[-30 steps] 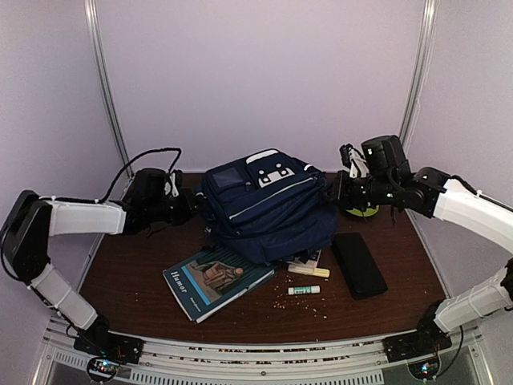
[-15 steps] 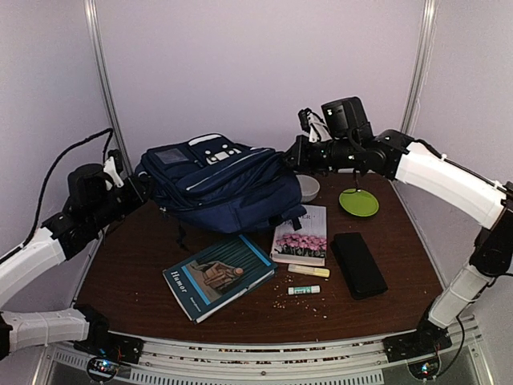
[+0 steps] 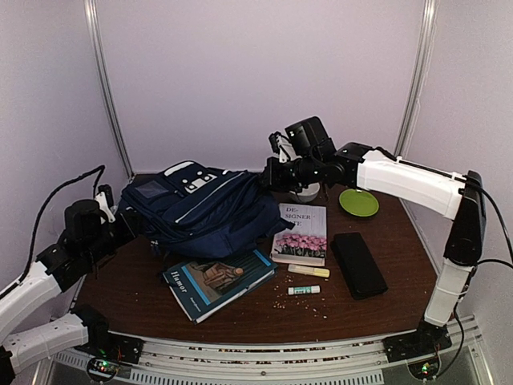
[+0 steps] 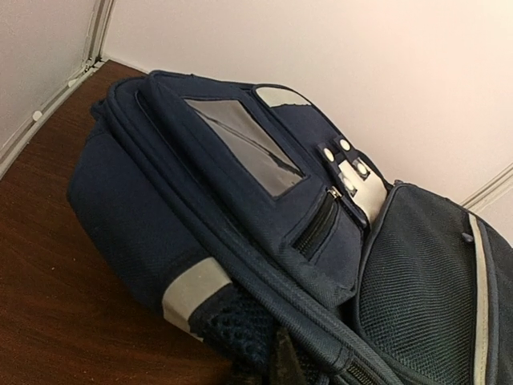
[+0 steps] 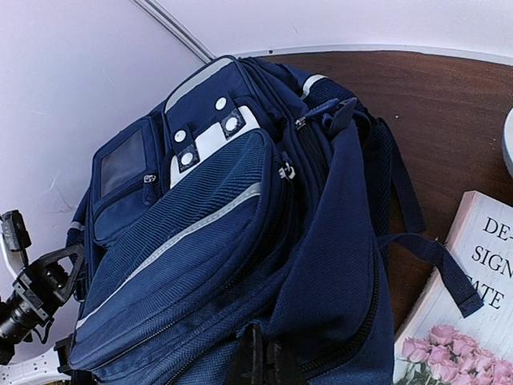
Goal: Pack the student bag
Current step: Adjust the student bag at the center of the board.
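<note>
A navy backpack [image 3: 200,212] lies at the left rear of the bench [image 3: 385,309]. The left gripper [image 3: 124,225] and right gripper [image 3: 268,172] each have their jaws clamped on its fabric, at opposite ends. A blue book [image 3: 216,281] and a flowered book [image 3: 300,234] crowd its front, a black case [image 3: 358,263] lies to the right, and bare wood shows front-left.

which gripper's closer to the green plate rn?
Right. The right gripper holds the student bag at the end nearest the green plate; the left gripper is at its far end.
</note>
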Motion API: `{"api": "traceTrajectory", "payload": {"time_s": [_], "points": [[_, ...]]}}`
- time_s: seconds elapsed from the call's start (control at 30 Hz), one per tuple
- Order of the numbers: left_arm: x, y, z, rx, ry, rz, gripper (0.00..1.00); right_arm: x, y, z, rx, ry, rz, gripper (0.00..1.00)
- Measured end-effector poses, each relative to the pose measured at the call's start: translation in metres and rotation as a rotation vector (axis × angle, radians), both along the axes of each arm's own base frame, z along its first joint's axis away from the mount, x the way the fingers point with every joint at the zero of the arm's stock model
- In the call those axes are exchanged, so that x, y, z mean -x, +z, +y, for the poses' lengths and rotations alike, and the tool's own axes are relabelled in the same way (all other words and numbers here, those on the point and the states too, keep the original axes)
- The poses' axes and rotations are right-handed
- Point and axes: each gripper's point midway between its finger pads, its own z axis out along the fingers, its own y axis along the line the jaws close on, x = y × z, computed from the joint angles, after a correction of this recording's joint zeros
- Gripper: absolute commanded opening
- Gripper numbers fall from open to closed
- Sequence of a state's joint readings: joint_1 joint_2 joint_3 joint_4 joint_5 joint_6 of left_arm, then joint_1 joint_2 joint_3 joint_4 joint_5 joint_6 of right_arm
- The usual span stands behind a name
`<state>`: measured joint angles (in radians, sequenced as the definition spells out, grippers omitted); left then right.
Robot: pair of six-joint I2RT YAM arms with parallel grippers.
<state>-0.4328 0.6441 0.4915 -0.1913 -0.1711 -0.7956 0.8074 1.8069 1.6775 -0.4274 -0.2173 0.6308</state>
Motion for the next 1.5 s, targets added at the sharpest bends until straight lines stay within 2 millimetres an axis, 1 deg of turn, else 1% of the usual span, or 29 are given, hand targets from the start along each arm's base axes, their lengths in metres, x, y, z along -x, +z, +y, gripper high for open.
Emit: {"api": "traceTrajectory", "payload": {"time_s": [0.13, 0.3, 0.47, 0.53, 0.57, 0.63, 0.67, 0.77, 0.83, 0.87, 0.9, 0.97, 1.0, 1.07, 1.1, 1.13, 1.23, 1.3, 1.33, 1.37, 1.4, 1.5], "points": [[-0.002, -0.006, -0.007, 0.029, -0.026, 0.002, 0.0, -0.006, -0.008, -0.008, 0.038, -0.037, -0.011, 0.0], [0.002, -0.024, -0.021, 0.08, -0.074, 0.023, 0.0, -0.016, -0.027, -0.026, 0.092, -0.084, 0.004, 0.0], [0.012, -0.038, -0.042, 0.108, -0.129, 0.041, 0.0, -0.021, -0.052, -0.044, 0.156, -0.129, 0.026, 0.44], [0.015, -0.044, -0.046, 0.109, -0.132, 0.051, 0.0, -0.022, -0.055, -0.051, 0.169, -0.147, 0.013, 0.55], [0.016, -0.046, -0.049, 0.108, -0.137, 0.054, 0.0, -0.021, -0.054, -0.055, 0.173, -0.156, 0.008, 0.59], [0.018, -0.049, -0.055, 0.11, -0.149, 0.059, 0.0, -0.017, -0.046, -0.066, 0.18, -0.174, -0.012, 0.61], [0.018, -0.05, -0.057, 0.114, -0.151, 0.059, 0.0, -0.013, -0.038, -0.071, 0.179, -0.178, -0.029, 0.62], [0.016, -0.046, -0.059, 0.132, -0.145, 0.047, 0.0, 0.007, -0.001, -0.084, 0.154, -0.183, -0.104, 0.61], [0.015, -0.045, -0.059, 0.142, -0.135, 0.043, 0.0, 0.025, 0.025, -0.087, 0.133, -0.172, -0.164, 0.59], [0.015, -0.044, -0.059, 0.146, -0.135, 0.042, 0.0, 0.039, 0.039, -0.084, 0.112, -0.152, -0.194, 0.58], [0.015, -0.044, -0.06, 0.148, -0.134, 0.042, 0.0, 0.052, 0.048, -0.08, 0.097, -0.128, -0.214, 0.58], [0.016, -0.043, -0.062, 0.157, -0.133, 0.04, 0.0, 0.082, 0.059, -0.065, 0.061, -0.064, -0.24, 0.58], [0.016, -0.043, -0.063, 0.162, -0.134, 0.04, 0.0, 0.099, 0.059, -0.055, 0.044, -0.026, -0.242, 0.58], [0.018, -0.043, -0.065, 0.168, -0.135, 0.041, 0.0, 0.126, 0.048, -0.034, 0.026, 0.045, -0.22, 0.58], [0.019, -0.043, -0.067, 0.17, -0.137, 0.042, 0.0, 0.143, 0.037, -0.019, 0.019, 0.088, -0.202, 0.59], [0.019, -0.043, -0.069, 0.172, -0.14, 0.045, 0.0, 0.157, 0.021, -0.006, 0.026, 0.127, -0.178, 0.59], [0.021, -0.047, -0.072, 0.172, -0.144, 0.059, 0.0, 0.184, -0.019, 0.023, 0.092, 0.196, -0.141, 0.59], [0.021, -0.051, -0.073, 0.175, -0.143, 0.074, 0.0, 0.193, -0.043, 0.038, 0.15, 0.218, -0.133, 0.61], [0.021, -0.052, -0.073, 0.177, -0.144, 0.08, 0.02, 0.196, -0.055, 0.043, 0.186, 0.219, -0.141, 0.61], [0.021, -0.054, -0.074, 0.179, -0.147, 0.088, 0.07, 0.196, -0.063, 0.046, 0.213, 0.216, -0.147, 0.62], [0.023, -0.056, -0.075, 0.178, -0.151, 0.099, 0.18, 0.195, -0.071, 0.046, 0.247, 0.208, -0.159, 0.63], [0.029, -0.068, -0.075, 0.16, -0.164, 0.15, 0.51, 0.187, -0.085, 0.039, 0.33, 0.176, -0.19, 0.63]]}}
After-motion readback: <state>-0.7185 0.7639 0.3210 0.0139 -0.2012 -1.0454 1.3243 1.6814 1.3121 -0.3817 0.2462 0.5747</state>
